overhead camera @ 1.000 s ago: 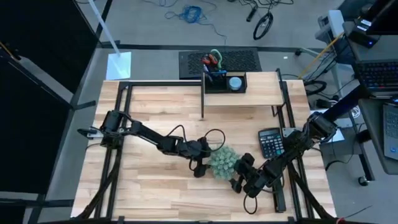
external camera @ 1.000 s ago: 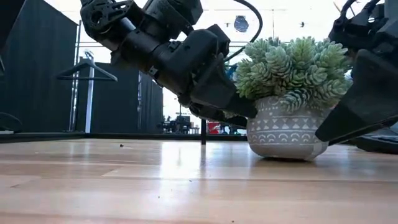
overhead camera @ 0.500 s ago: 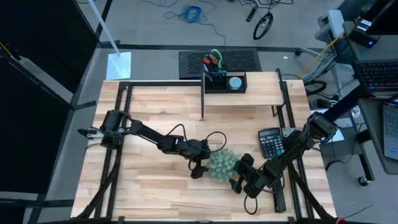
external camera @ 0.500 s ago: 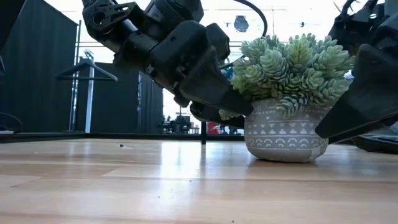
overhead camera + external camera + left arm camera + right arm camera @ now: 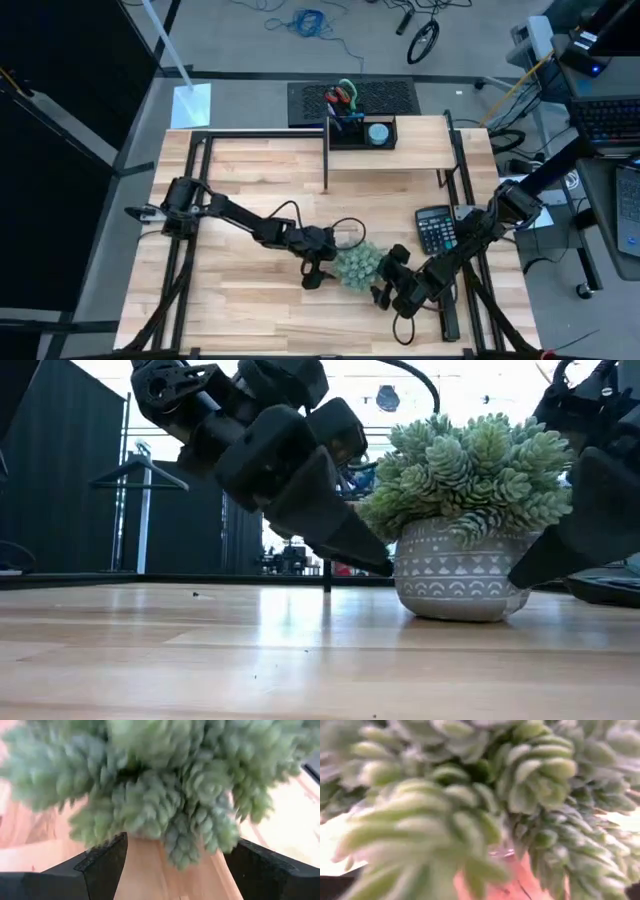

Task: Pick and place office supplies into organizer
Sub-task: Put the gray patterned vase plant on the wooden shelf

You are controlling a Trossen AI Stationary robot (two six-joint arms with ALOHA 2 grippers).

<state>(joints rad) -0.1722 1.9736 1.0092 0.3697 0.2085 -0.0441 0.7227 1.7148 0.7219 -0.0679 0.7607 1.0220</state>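
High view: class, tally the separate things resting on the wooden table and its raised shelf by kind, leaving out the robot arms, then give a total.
Potted succulent plant: 1
Black calculator: 1
Black desk organizer on the shelf, supplies inside: 1
Black stapler: 1
Total: 4

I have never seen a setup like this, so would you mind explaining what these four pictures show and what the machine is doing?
These are four cameras on one robot with two dark arms at a wooden table. One camera looks straight down, one sits at table height, and one rides on each wrist. In the overhead view, the left claw and the right claw sit on either side of a potted plant; both wrist cameras are filled by its leaves. The left claw is open and holds nothing; the right one's fingers cannot be made out. A calculator lies by the right arm. The black organizer, already holding scissors and a round disc, stands on the raised shelf at the far edge.
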